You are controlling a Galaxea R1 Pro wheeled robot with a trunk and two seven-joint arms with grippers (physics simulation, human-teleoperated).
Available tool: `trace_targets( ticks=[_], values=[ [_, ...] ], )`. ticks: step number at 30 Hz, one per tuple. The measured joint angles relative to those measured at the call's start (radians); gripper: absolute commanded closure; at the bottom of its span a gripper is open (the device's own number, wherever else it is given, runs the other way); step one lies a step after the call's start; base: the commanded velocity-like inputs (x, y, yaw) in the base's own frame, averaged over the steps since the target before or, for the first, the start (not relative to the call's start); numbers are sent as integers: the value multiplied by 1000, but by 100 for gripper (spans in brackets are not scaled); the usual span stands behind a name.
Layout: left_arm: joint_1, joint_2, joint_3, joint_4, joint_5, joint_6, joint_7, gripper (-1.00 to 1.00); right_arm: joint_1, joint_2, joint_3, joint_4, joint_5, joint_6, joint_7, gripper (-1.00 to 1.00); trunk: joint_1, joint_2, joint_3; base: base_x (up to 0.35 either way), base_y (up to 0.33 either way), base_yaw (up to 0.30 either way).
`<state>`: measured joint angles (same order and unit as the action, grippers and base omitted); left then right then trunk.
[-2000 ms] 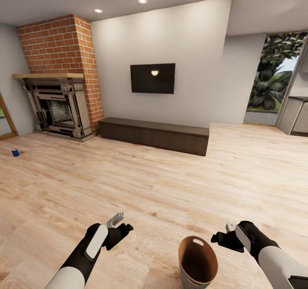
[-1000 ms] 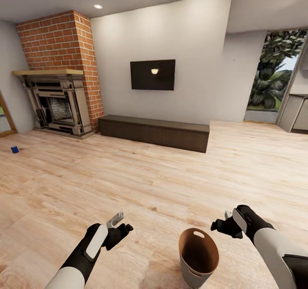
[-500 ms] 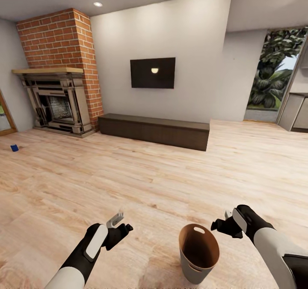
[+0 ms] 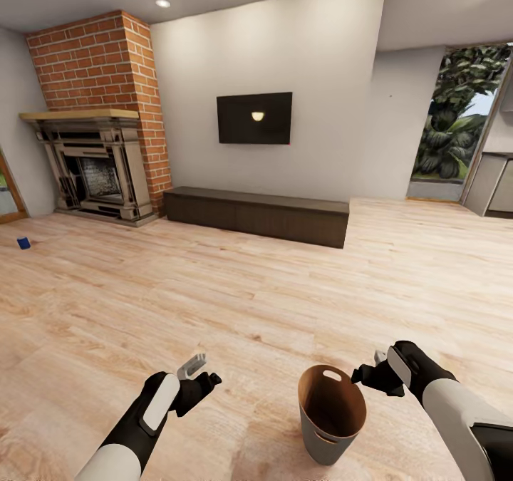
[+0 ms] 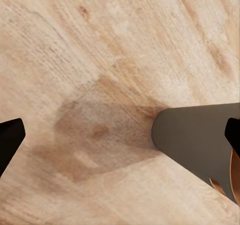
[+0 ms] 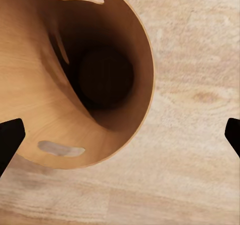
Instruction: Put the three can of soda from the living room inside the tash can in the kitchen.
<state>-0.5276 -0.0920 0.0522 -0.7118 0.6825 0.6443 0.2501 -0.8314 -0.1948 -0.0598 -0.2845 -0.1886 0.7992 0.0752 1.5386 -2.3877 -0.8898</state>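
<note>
The tash can (image 4: 332,424) stands on the light wood floor low in the head view, dark grey outside and brown inside, with its oval handle slot facing away from me. Its inside (image 6: 75,80) holds nothing in the right wrist view. My right gripper (image 4: 365,375) hovers open just right of its rim, black fingertips (image 6: 10,137) far apart. My left gripper (image 4: 202,372) is open to the bin's left, and the left wrist view catches the bin's grey wall (image 5: 200,140). A blue can of soda (image 4: 23,242) sits far off at the left on the floor. The orange and reddish cans are out of view.
This is the living room: a brick chimney with an ornate fireplace (image 4: 92,174) at the left, a black TV (image 4: 254,117) on the wall, a long low dark cabinet (image 4: 256,215) beneath it. At the far right a window with green leaves (image 4: 452,135) and grey kitchen units (image 4: 495,189).
The whole picture has shifted, so the camera moved; the bin now stands a little farther from me with more of its grey side visible. My right arm drew slightly inward early on.
</note>
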Motion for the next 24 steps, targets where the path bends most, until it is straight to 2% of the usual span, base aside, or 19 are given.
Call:
trace_targets(
  ticks=[15, 24],
  values=[
    [0, 0, 0, 0, 0, 0, 0, -100, 0, 0, 0, 0, 0, 0, 0, -100, 58, -105, -47, 0, 0, 0],
    [20, 3, -1, 9, -2, -2, -13, -100, 0, -1, 0, -1, 0, 0, 0, -100, 58, -105, -47, 11, 0, 0]
  ],
)
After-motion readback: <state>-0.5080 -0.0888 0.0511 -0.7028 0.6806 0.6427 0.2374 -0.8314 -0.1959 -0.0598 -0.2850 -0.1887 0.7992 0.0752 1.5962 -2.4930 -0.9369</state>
